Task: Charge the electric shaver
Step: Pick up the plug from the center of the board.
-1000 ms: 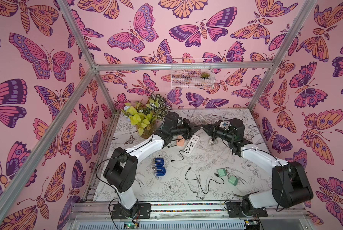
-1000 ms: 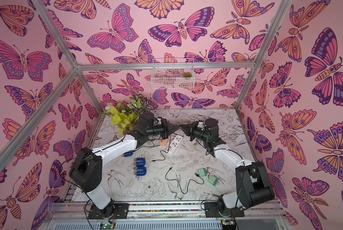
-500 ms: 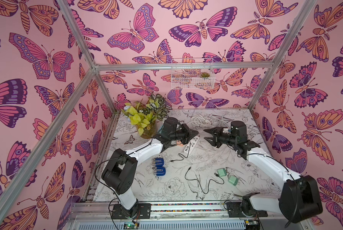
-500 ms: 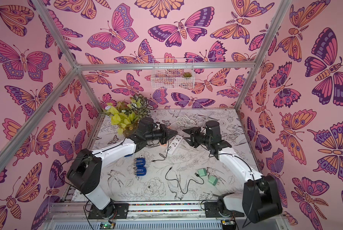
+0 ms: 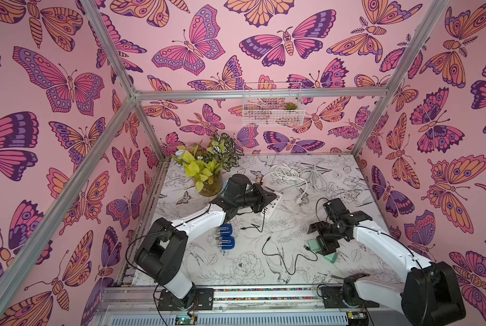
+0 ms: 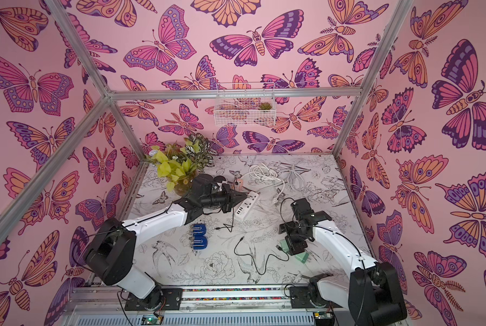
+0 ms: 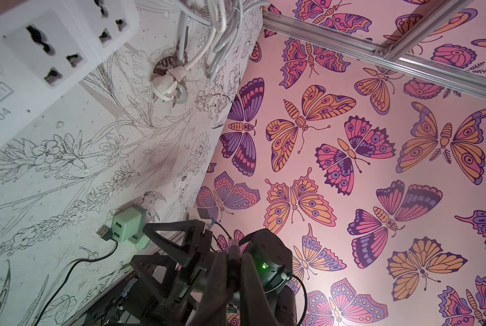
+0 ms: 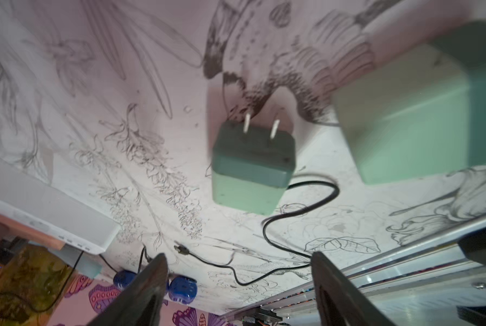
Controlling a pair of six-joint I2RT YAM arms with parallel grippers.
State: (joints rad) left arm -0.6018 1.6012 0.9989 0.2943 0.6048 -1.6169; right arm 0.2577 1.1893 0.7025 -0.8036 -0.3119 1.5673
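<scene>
The nearer mint-green plastic charger cube point(image 8: 422, 113) is blurred and cut off in the right wrist view. The white plastic power strip point(image 7: 38, 56) runs off the left wrist view. Whether the left gripper point(image 5: 274, 195) holds anything is too small to tell.

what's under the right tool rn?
A mint-green adapter showing its two prongs, a second adapter beside it, a black cable looping past. Open right tool hangs above them. In both top views it hides part of one adapter.
</scene>
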